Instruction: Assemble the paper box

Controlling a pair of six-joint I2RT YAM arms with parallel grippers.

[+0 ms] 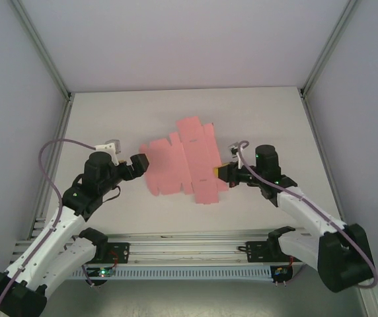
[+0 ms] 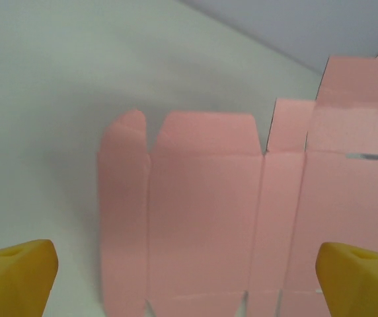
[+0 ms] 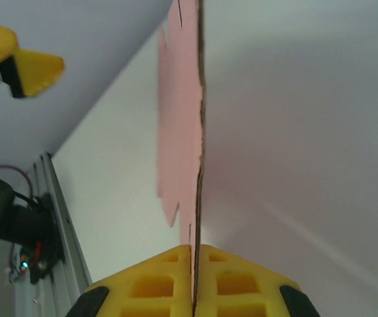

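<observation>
- paper box (image 1: 176, 165): pink die-cut sheet, unfolded, held up above the centre of the desk (image 1: 110, 112).
- left fingers (image 2: 17, 271): spread apart, facing the sheet's left edge.
- right fingers (image 3: 149, 284): clamped on the sheet's right edge.

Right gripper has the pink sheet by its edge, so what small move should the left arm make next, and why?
Probably ease the left gripper forward and close it on the paper box's left panel. It stands open just short of that edge, the right gripper is shut on the right edge, and the sheet is unfolded, so folding likely needs a second hold.
</observation>
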